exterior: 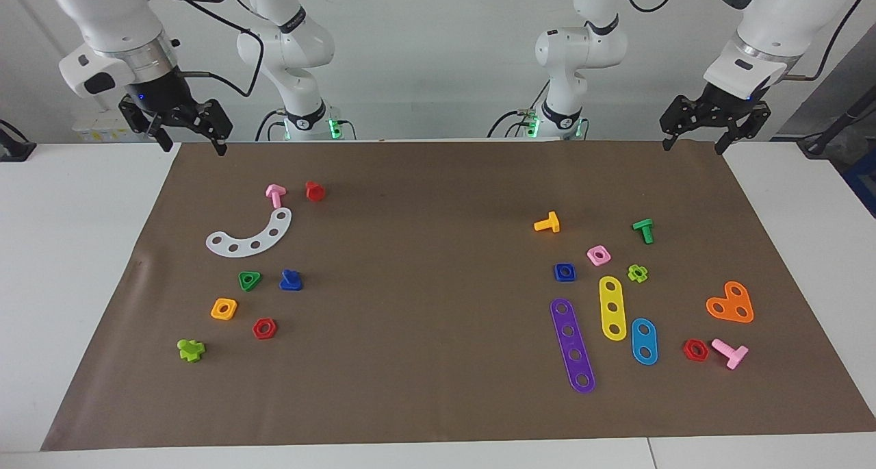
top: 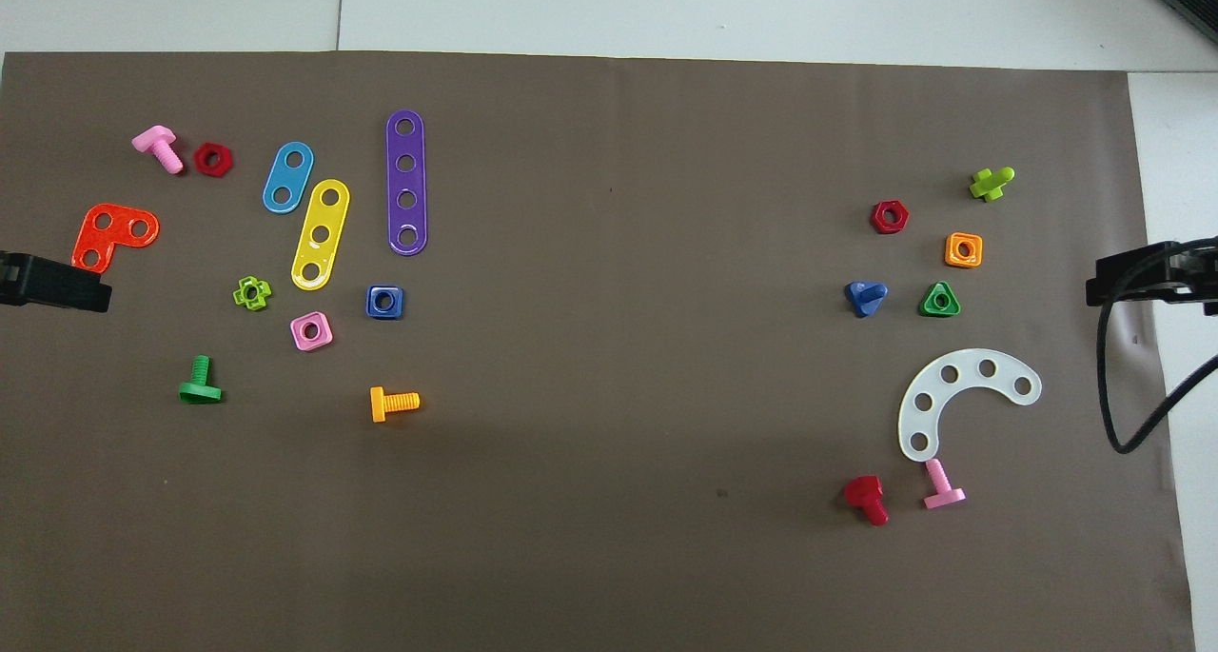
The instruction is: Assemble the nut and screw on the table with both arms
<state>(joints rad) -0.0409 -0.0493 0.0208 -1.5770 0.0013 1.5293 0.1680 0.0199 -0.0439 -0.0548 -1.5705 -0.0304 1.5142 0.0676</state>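
Observation:
The dark-blue square nut (exterior: 564,272) lies flat on the brown mat (exterior: 424,250) toward the left arm's end, beside a pink square nut (exterior: 598,255); it also shows in the overhead view (top: 384,301). The dark-blue screw (exterior: 291,280) rests on its head toward the right arm's end, beside a green triangular nut (exterior: 249,280); it also shows in the overhead view (top: 865,296). My left gripper (exterior: 693,144) hangs open and empty near the middle of the mat's left edge. My right gripper (exterior: 191,144) hangs open and empty near the middle of the mat's right edge. Both arms wait.
Near the nut lie purple (exterior: 573,345), yellow (exterior: 612,307) and blue (exterior: 644,341) strips, an orange bolt (exterior: 547,222), a green bolt (exterior: 644,230) and an orange plate (exterior: 731,303). Near the screw lie a white curved strip (exterior: 250,236), an orange nut (exterior: 224,309), a red nut (exterior: 264,328), a red bolt (exterior: 315,191) and a pink bolt (exterior: 275,194).

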